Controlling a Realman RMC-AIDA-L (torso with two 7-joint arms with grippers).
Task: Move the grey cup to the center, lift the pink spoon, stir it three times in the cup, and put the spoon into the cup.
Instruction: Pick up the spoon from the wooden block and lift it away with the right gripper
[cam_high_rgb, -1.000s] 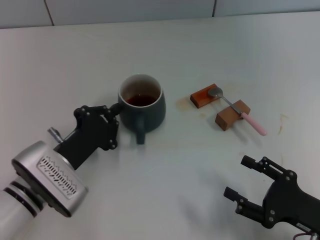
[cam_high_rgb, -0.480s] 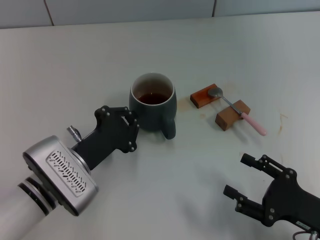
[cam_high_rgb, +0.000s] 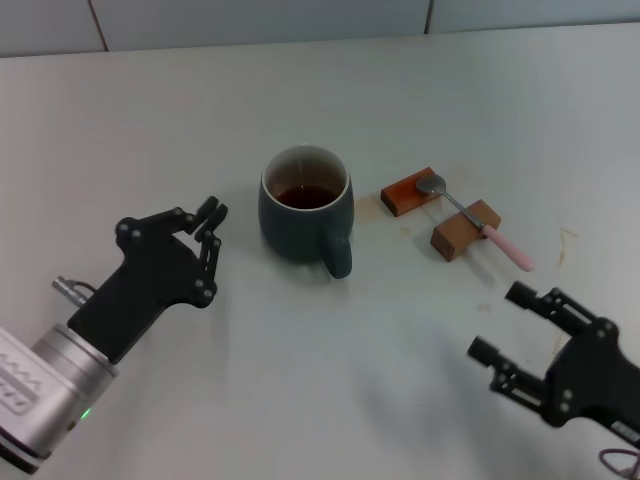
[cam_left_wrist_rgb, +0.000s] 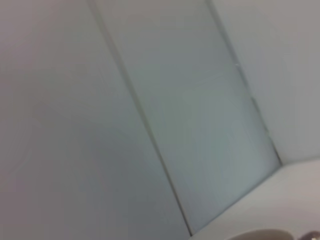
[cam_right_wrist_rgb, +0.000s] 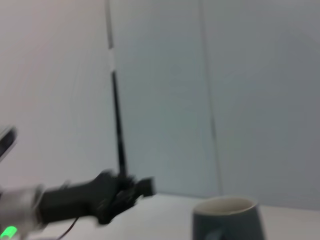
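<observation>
Pale table under everything. Left gripper left of the grey cup, near but clear of it, fingertips drawn close together on nothing. Right gripper to the cup's right and nearer the robot, well apart from it, fingers spread wide, nothing between them. Grey cup upright on the table, dark liquid inside, handle turned toward the robot and slightly right. Right of the cup, two brown blocks side by side. Pink spoon bridging those blocks, silver bowl on the block closer to the cup, pink handle overhanging the farther one.
</observation>
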